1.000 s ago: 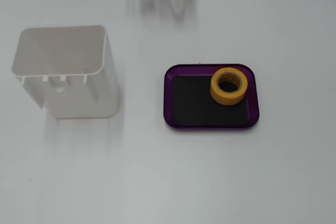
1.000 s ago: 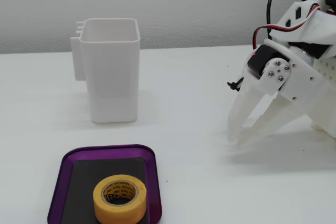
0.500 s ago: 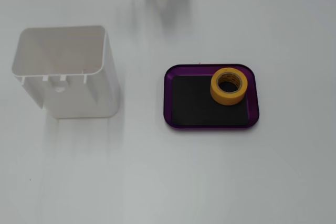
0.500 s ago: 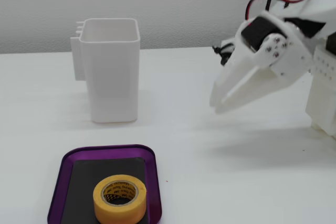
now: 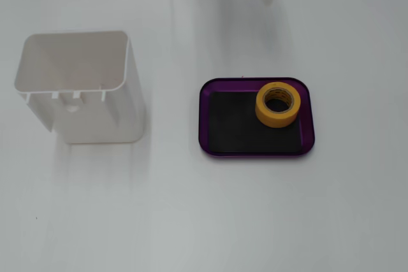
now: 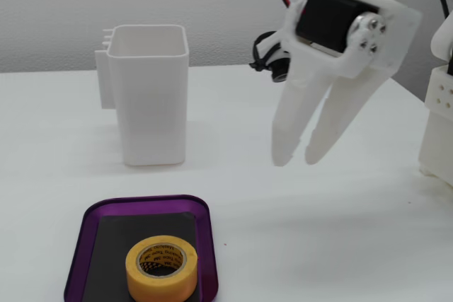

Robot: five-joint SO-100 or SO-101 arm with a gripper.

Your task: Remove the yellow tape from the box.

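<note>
Sitting flat: round yellow tape [image 6: 162, 268] in shallow purple box [image 6: 78, 245]; white gripper [image 6: 297, 158] nrly closed, empty.

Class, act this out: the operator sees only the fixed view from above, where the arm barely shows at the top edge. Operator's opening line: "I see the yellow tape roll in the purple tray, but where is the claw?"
Observer: In the side fixed view, the white two-finger claw hangs in the air above the table, fingertips pointing down, holding nothing.
Operator: Open or shut?
Observer: Its fingers are nearly together, with only a narrow gap at the tips.
Operator: Is it over the tray?
Observer: No. It is off to the right of the shallow purple tray with the yellow tape roll, nearer the camera than the tall white plastic bin.
</note>
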